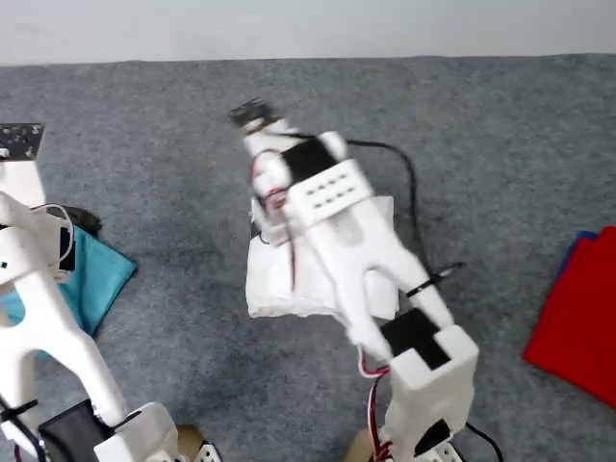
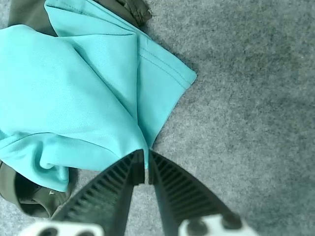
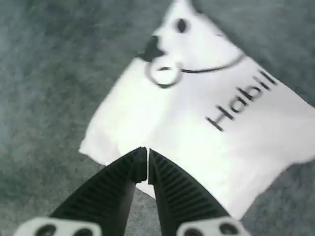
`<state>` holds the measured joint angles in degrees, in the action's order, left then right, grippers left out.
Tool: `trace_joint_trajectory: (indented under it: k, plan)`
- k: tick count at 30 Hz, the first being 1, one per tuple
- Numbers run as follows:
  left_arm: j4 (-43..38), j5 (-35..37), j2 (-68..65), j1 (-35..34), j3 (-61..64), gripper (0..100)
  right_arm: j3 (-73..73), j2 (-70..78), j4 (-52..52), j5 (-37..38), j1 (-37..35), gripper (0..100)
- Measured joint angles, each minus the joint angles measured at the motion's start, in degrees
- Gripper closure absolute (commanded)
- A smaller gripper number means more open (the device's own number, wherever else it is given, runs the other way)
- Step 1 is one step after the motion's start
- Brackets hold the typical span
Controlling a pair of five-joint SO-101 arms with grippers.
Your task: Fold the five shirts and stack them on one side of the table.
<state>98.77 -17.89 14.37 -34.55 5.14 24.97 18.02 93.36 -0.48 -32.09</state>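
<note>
Left gripper (image 2: 146,166) — jaws pressed together, tips right at the hem of teal shirt (image 2: 74,98); pinching cloth or not, cannot tell. Teal shirt crumpled near the left edge of table (image 1: 173,144) in the high view, over an olive shirt (image 2: 29,199). Right gripper (image 3: 147,158) also closed, hovering above one edge of white shirt (image 3: 197,128) — folded, mid-table. Red shirt (image 1: 577,318) well apart, at the right edge, with blue cloth (image 1: 580,239) under it.
</note>
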Motion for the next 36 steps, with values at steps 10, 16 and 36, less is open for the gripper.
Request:
trace_joint_trajectory:
  k: [10,16,36]
  plan:
    - [0.0,0.0,0.0,0.0,0.0,98,-0.88,3.87,-0.53,-10.64,10.55,77.9]
    - [0.0,0.0,0.0,0.0,0.0,98,-0.97,11.16,-2.11,-11.16,14.59,69.8]
    - [0.0,0.0,0.0,0.0,0.0,98,-0.97,22.59,-5.63,-15.03,15.82,69.9]
